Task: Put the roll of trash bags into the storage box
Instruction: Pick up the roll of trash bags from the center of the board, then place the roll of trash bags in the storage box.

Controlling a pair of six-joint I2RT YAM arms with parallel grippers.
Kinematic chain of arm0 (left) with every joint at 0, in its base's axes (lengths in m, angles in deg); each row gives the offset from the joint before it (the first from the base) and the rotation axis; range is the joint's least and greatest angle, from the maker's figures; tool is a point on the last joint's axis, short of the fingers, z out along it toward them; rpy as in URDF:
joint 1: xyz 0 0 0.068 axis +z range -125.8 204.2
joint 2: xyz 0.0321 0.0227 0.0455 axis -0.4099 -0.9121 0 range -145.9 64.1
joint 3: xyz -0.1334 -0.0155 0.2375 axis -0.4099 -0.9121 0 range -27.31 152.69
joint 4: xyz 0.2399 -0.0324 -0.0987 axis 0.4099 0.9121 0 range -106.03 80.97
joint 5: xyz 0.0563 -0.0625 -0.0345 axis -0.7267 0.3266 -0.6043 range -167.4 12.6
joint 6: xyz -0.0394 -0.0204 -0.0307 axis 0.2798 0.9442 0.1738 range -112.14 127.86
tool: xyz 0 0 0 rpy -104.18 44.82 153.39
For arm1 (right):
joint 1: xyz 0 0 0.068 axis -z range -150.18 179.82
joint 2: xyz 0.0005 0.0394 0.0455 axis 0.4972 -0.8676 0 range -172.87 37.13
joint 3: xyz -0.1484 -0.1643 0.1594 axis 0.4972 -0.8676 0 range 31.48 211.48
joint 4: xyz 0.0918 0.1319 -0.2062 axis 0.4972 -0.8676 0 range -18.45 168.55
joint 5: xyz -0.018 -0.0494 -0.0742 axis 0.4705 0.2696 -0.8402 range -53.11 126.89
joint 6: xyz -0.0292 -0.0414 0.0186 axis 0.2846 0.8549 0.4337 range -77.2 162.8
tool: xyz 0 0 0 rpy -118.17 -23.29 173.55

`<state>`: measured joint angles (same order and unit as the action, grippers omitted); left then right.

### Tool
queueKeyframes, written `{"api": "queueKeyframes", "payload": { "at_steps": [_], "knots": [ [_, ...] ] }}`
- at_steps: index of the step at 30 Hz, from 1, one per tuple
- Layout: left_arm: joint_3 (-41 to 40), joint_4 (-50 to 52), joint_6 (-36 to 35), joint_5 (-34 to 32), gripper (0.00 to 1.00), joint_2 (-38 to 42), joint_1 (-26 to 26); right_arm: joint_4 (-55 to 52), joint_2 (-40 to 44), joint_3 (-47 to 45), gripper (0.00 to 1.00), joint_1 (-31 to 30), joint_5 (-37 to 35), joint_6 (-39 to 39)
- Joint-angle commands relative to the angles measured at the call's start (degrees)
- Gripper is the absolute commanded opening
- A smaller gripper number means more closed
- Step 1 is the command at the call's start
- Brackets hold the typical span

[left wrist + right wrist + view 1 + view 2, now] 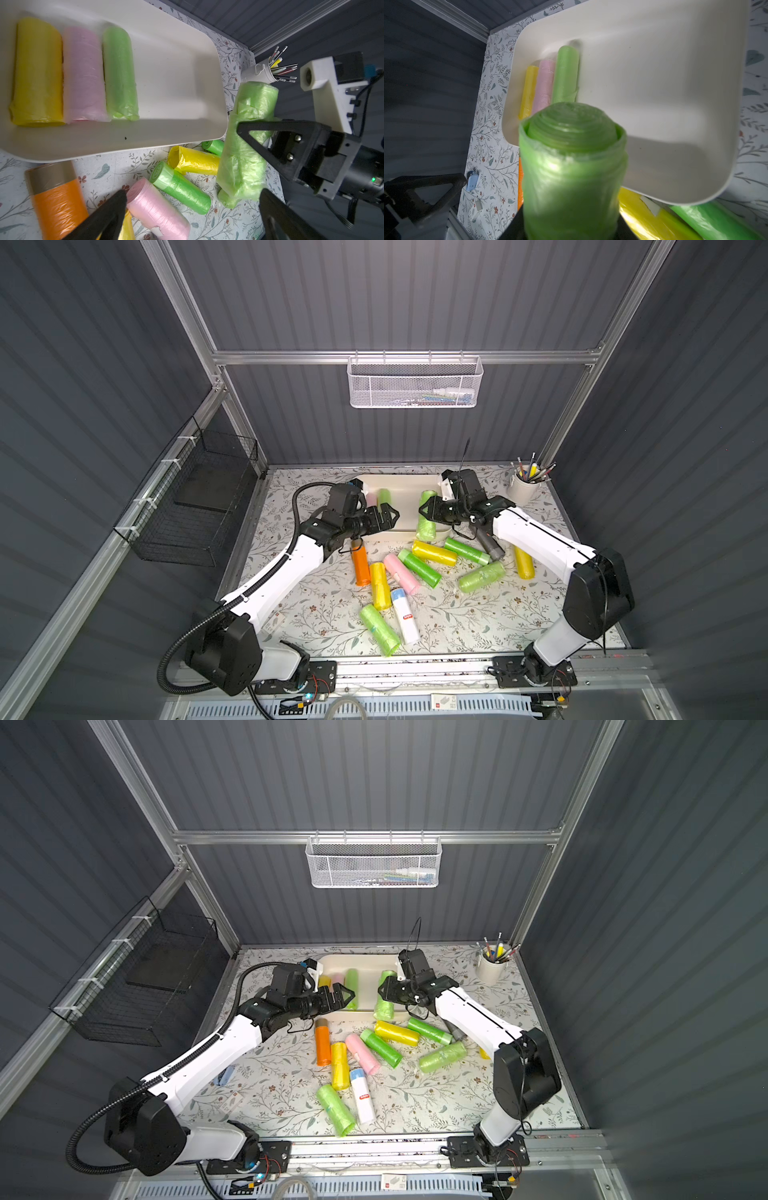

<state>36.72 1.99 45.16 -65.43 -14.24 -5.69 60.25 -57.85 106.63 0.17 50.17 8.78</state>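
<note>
Light-green roll of trash bags (571, 166) fills right wrist view, clenched between right gripper (424, 510) fingers, raised over right end of storage box (399, 481), near end overhanging front rim. Left gripper (392, 517) fingers spread wide, empty, hovering by box's front rim. Yellow roll (37, 72), pink roll (83, 76), green roll (120, 72) lie side by side inside at left end. More rolls scattered on desk (478, 614).

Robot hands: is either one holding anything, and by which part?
The right hand grips a light green roll of trash bags around its middle; the left hand is open and empty.
</note>
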Motion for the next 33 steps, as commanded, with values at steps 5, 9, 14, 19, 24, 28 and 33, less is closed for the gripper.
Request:
{"api": "queueKeyframes", "payload": {
  "at_steps": [5,9,14,19,24,28,33],
  "knots": [
    [0.48,2.13,-2.42,-2.87,1.0,1.43,0.53,1.5,-6.52,7.38,0.37,0.67,2.6,1.02],
    [-0.96,2.04,-2.41,-3.46,1.0,2.42,0.62,0.76,-10.21,11.32,0.36,0.89,3.33,0.95],
    [-2.31,1.78,-1.9,-3.98,1.0,3.85,0.62,1.22,-13.21,14.26,0.37,1.25,3.66,0.14],
    [-3.82,1.4,-1.27,-4.09,1.0,5.58,0.62,1.07,-16.32,17.8,0.36,1.6,4.46,0.22],
    [-5.33,1.76,-1.06,-5.14,1.0,7.79,0.63,0.83,-18.3,20.39,0.36,1.78,3.95,0.8],
    [-5.62,2.18,-1.05,-5.29,1.0,8.76,0.62,2.27,-19.64,20.87,0.36,1.8,4.81,0.15],
    [-5.95,1.93,-0.23,-4.77,1.0,9.57,0.62,3.81,-22.06,21.47,0.37,1.89,5.36,-0.65]
  ]
}}
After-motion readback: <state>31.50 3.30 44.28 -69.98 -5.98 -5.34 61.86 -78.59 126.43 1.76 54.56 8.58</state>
